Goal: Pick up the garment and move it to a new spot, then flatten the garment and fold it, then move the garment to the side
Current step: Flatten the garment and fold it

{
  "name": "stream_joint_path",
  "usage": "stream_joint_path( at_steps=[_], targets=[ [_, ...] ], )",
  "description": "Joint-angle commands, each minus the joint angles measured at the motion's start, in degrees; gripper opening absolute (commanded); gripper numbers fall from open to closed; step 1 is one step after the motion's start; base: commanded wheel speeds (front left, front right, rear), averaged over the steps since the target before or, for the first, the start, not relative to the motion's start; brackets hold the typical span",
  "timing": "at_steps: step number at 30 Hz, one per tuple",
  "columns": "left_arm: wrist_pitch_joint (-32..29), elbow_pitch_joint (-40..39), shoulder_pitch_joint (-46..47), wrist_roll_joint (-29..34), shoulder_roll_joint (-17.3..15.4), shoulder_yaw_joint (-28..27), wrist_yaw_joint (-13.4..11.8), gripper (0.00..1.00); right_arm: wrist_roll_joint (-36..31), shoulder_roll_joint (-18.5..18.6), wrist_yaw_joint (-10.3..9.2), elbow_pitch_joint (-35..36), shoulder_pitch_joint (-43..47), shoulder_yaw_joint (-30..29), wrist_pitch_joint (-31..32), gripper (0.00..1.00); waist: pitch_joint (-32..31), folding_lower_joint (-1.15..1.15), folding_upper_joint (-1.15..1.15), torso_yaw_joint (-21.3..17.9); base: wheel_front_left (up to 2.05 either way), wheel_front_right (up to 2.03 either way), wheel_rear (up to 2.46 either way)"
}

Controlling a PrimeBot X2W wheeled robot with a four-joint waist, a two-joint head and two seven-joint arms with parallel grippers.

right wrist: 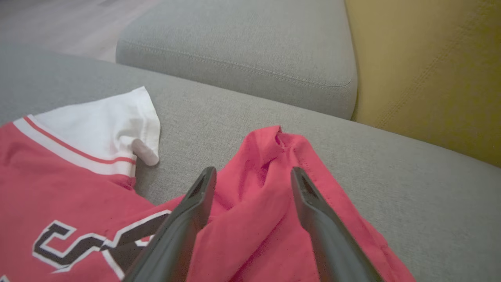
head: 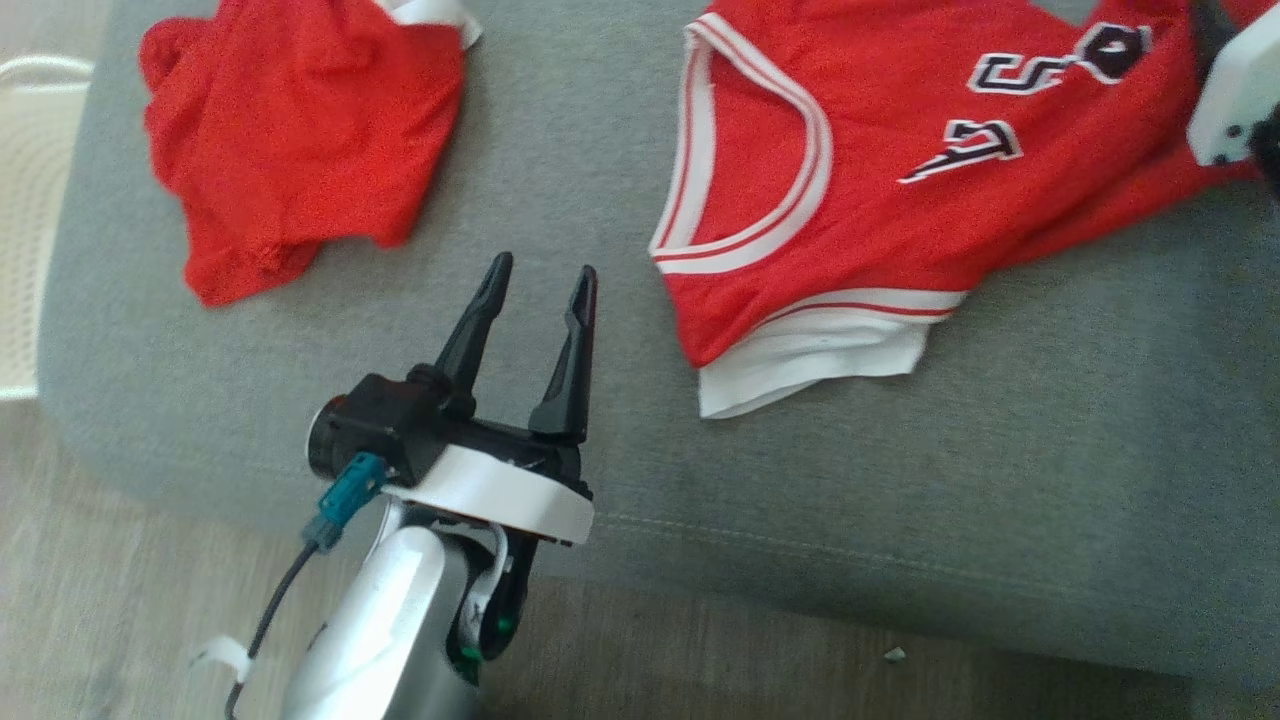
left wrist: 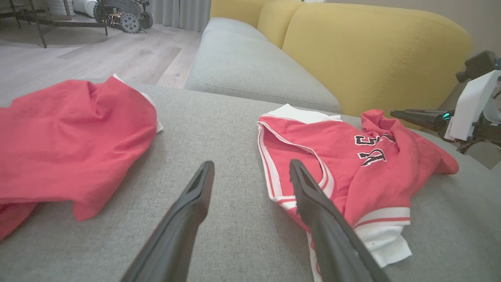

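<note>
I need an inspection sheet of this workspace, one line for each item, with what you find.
Surface: grey cushion, bears both garments.
Job's things: red jersey, rumpled, white trim, on the right part.
Clutter: second red garment, crumpled, at the left, apart from the jersey.
Grippers: left gripper open, pointing between the two garments, holding nothing; right gripper open, fingers astride a raised fold of the jersey.
Cables: dark cable with teal plug at the left wrist.
Surroundings: yellow backrest, wooden floor, white basket.

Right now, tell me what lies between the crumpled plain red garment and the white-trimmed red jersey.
Head view: bare grey sofa cushion, with the open left end effector poised at that gap's near end.
</note>
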State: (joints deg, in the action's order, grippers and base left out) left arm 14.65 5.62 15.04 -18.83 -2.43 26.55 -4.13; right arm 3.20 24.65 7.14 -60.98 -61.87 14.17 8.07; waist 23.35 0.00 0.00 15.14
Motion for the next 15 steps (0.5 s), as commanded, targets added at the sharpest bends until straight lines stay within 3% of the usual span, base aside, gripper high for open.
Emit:
stream_joint_path(
  at_steps=[1,8,15],
  targets=[
    [0.35,-1.62,1.36,0.59,-0.44,-2.31,-0.22,1.0,0.02,-1.32,0.35,1.56,-1.08,0.21,-1.51,1.0,-1.39,0.0,0.0,-1.92,0.0,0.0,0.0],
    [0.35,-1.47,0.67,2.12,-0.44,-4.73,0.38,1.0,2.18,-4.1,0.35,3.85,1.69,-2.05,-9.0,1.0,-5.38,0.0,0.0,-9.04,0.0,0.0,0.0],
    [0.35,-1.76,-0.35,1.67,-0.44,-7.12,0.41,1.0,5.19,-6.77,0.35,11.78,9.75,-4.06,-12.13,1.0,-8.25,0.0,0.0,-14.26,0.0,0.0,0.0]
  ],
)
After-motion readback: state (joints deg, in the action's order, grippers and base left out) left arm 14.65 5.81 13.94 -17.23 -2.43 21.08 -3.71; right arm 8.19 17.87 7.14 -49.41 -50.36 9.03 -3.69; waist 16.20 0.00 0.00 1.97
